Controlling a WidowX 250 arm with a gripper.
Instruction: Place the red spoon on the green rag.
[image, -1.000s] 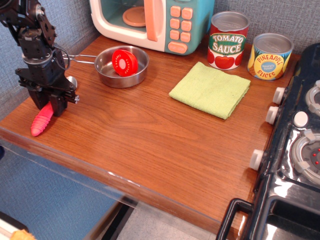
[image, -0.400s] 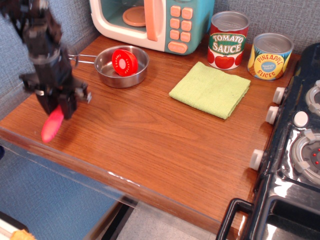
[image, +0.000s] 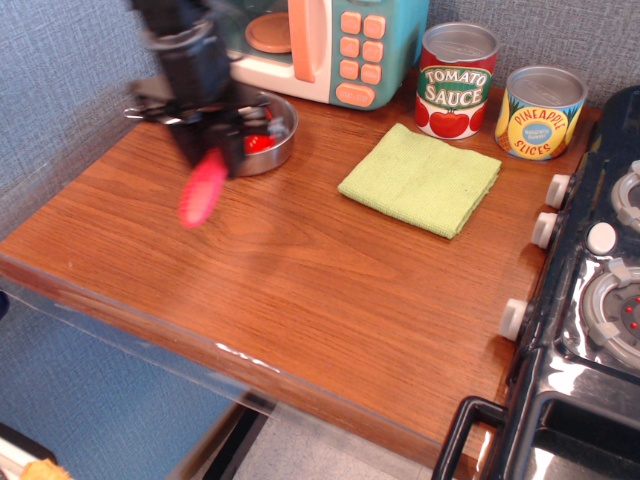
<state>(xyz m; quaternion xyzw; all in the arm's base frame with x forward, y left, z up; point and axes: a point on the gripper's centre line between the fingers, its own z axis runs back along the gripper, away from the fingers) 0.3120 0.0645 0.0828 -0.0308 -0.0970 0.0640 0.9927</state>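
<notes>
One blurred gripper (image: 212, 140) clamped on the red spoon (image: 202, 187) – chunky plastic handle hanging over the wooden counter (image: 300, 280), steel pan (image: 268, 135) behind, woven green rag (image: 421, 179) well right – two cans (image: 457, 80) beyond.

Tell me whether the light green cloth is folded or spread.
Folded. The light green woven cloth lies flat on the wooden counter as a compact square, with layered edges showing along its near side.

We see a wooden counter (image: 300, 290) bearing the green rag (image: 421, 180), two cans (image: 456, 80), a metal pan (image: 268, 140) and a toy microwave (image: 330, 45).
</notes>
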